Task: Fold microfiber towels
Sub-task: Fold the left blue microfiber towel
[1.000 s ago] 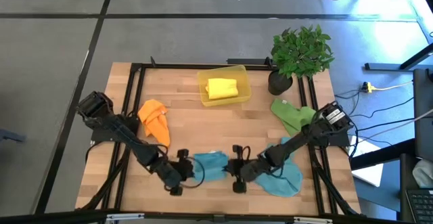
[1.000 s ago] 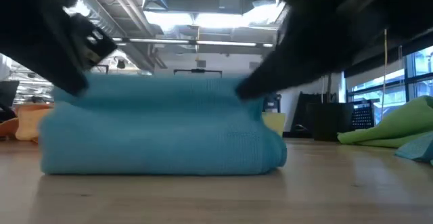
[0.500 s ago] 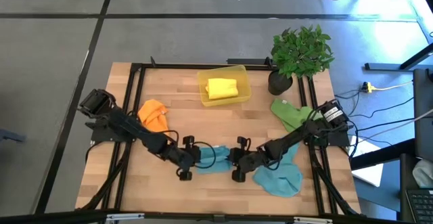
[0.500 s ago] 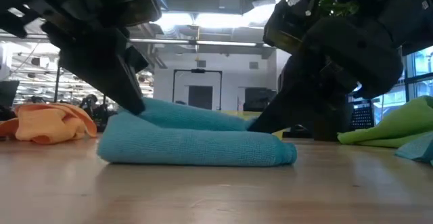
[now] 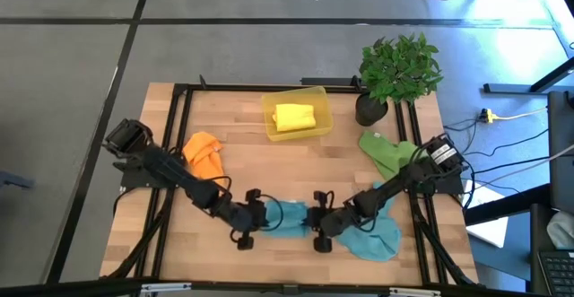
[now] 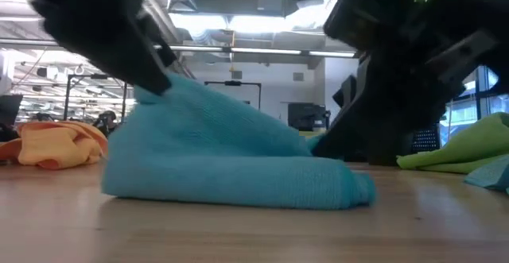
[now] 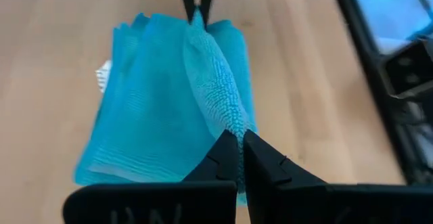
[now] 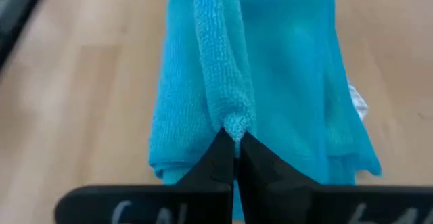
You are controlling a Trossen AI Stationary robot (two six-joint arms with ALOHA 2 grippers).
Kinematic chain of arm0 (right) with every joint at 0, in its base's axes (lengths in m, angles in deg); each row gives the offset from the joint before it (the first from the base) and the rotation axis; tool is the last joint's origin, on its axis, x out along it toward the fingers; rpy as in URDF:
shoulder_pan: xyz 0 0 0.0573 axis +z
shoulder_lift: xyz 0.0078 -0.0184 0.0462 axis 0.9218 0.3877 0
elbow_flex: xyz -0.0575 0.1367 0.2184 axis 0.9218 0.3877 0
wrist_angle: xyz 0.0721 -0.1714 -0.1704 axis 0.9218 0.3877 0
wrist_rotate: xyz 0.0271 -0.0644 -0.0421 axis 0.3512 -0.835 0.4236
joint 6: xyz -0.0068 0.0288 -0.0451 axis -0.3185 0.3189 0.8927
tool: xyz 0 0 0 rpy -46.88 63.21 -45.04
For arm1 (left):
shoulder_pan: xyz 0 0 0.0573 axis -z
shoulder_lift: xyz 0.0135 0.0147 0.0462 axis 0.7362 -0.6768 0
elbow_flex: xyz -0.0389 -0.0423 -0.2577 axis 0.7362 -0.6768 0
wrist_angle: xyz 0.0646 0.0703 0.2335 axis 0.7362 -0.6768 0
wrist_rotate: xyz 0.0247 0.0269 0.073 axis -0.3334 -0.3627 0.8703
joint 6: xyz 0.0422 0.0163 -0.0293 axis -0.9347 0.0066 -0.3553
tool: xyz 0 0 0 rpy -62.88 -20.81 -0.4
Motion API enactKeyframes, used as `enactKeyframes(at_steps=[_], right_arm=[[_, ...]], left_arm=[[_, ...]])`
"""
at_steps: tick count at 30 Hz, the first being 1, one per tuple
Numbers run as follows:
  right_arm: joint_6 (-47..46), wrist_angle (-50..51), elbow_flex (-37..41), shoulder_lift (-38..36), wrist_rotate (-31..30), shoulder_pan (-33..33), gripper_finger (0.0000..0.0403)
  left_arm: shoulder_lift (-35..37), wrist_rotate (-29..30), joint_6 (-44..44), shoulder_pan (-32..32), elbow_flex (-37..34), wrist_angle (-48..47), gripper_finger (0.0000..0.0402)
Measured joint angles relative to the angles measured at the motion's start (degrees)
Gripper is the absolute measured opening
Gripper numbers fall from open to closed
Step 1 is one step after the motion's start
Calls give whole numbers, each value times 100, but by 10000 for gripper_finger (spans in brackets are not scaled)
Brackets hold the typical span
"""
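A teal-blue towel (image 5: 287, 217) lies bunched near the table's near edge, between my two grippers. My left gripper (image 5: 265, 216) is shut on its left end and my right gripper (image 5: 308, 218) on its right end. In the low view the towel (image 6: 231, 160) stands high at the left and slopes down to the wood at the right. A second teal-blue towel (image 5: 372, 236) lies under my right arm. An orange towel (image 5: 204, 153) and a green towel (image 5: 386, 152) lie crumpled on the wood. A folded yellow towel (image 5: 294, 117) sits in the bin. My left gripper pinches the left end of a raised ridge of the towel (image 7: 233, 119) between its two fingers, slanting down from the table's left. That end is lifted off the wood (image 6: 163, 92); the layers below it rest on the table. My right gripper pinches the other end of the same ridge (image 8: 233, 124) between its two fingers, slanting down from the table's right. This end sits low, with the towel's rounded edge (image 6: 350, 190) on the table beside it.
A translucent yellow bin (image 5: 269, 128) stands at the far middle and a potted plant (image 5: 395, 68) at the far right corner. A black frame (image 5: 179, 91) runs round the tabletop. Bare wood (image 5: 287, 167) lies between the bin and the held towel.
The upright cloth has gone over into a low fold. My right gripper has since sunk toward the wood. My left gripper has gone toward the table's right, and its end of the towel stands higher.
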Motion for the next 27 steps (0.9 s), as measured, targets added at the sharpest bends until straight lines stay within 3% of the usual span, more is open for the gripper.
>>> enactKeyframes(at_steps=[6,11,17,21,27], right_arm=[[66,-265,-2,0,-258,171,4],[-139,37,0,0,-729,91,6],[-4,-402,2,2,-721,293,6],[-49,-665,2,2,-383,554,6],[-288,-727,0,2,-533,874,6]], left_arm=[[0,119,7,173,0,-15,0],[0,123,-163,-129,0,-113,0],[0,-116,-258,-430,0,7,0],[-7,-132,-73,-228,0,311,0],[-237,-135,24,247,7,837,0]])
